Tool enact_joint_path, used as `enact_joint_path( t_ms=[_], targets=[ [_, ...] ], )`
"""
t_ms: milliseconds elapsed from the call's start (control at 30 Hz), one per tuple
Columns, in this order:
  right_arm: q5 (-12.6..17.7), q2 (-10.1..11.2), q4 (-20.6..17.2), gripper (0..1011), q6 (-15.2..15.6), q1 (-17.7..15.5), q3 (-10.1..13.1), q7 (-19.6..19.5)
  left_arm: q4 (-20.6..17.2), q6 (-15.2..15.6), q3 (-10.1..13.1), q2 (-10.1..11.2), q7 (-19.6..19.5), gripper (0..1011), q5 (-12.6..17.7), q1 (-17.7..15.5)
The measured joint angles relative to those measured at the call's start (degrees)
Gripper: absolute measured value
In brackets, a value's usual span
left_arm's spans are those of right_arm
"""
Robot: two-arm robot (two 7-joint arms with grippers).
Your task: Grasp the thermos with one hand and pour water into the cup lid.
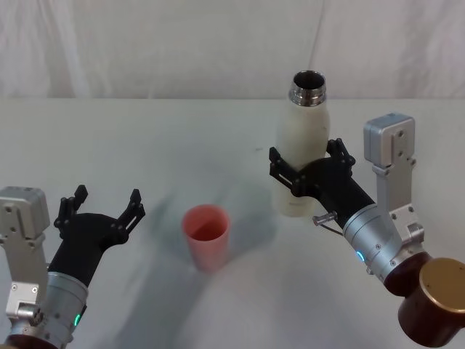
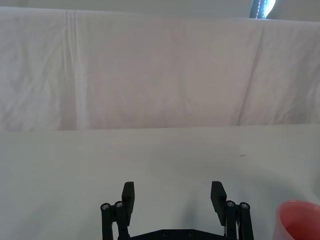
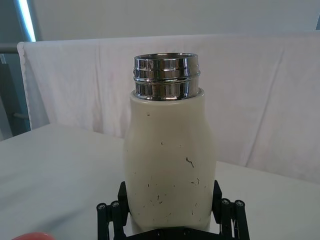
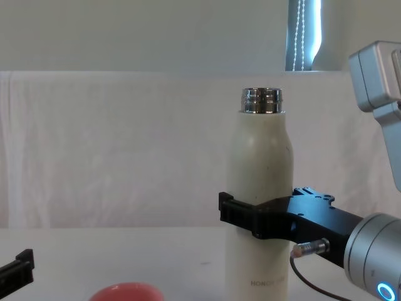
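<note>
Lab-like test setup, white-draped table [image 1: 145, 138], white cloth backdrop [image 2: 150, 70]

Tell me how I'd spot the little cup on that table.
Start at the white table and find the tall cream thermos gripped by the right pincer. The cup lid stands to its left, nearer the robot, between both arms. It is the only pink thing: short, round, open-topped.

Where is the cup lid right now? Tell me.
In the head view the cup lid stands upright on the table's near middle, between the open left gripper and the thermos, which the right gripper brackets on its right.
</note>
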Motion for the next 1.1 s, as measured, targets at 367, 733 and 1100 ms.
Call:
enact_joint_path(
  t_ms=[367, 733, 1100],
  targets=[
    [0.0, -0.01, 0.07, 958, -0.03, 0.0, 0.0, 0.01, 0.0, 0.0, 0.0, 0.0, 0.0, 1001, 0.0, 0.0],
    [-0.8, 0.36, -0.03, 958, -0.24, -0.12, -0.13, -0.29, 0.0, 0.0, 0.0, 0.0, 0.0, 1001, 0.0, 0.0],
    [-12.95, 3.16, -2.33, 958, -3.02, -1.61, -2.76, -4.42, 0.0, 0.0, 0.0, 0.0, 0.0, 1001, 0.0, 0.0]
  ],
)
